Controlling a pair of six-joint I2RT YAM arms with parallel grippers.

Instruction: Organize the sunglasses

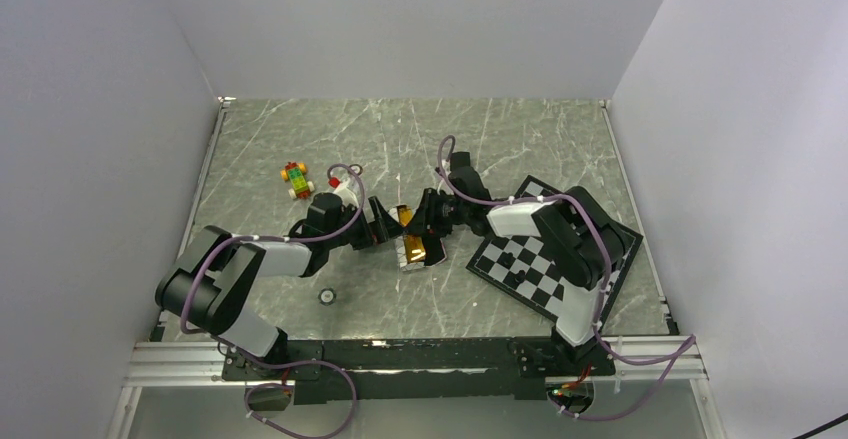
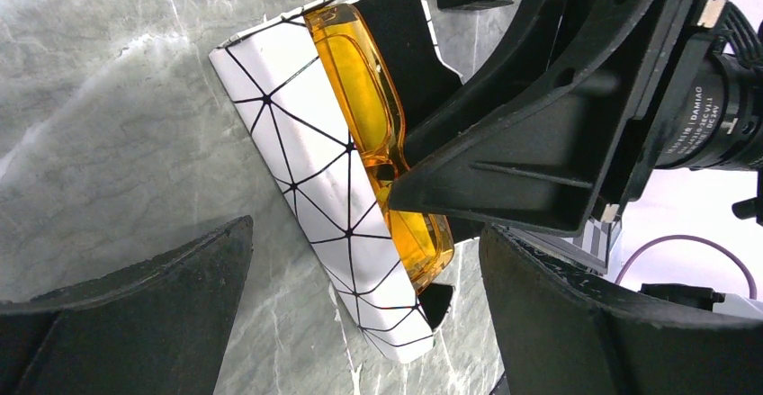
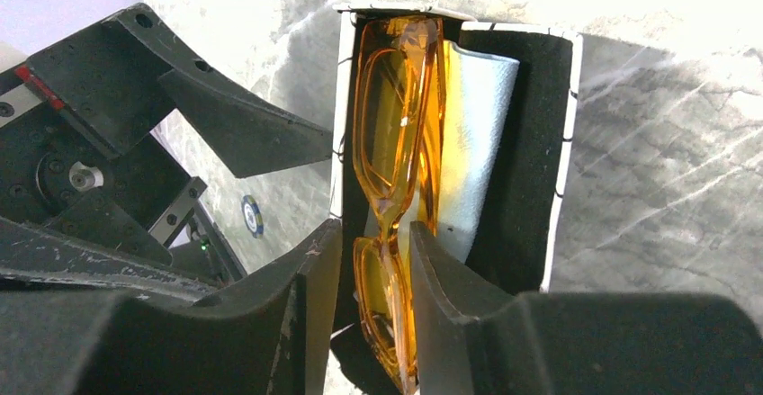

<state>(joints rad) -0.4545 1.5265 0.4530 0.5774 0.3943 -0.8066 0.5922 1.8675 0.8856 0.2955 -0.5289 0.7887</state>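
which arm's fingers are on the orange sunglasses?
The right gripper: it pinches the orange sunglasses at the bridge, in the open white case. The left gripper is open, holding nothing.

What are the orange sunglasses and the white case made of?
Sunglasses: translucent orange plastic, glossy; light shows through, edges glint. Case: stiff white shell printed with black lines, matte, probably card or faux leather; inside looks like black felt or foam.

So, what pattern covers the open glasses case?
The case is white with black triangle lines, clearest in the left wrist view.
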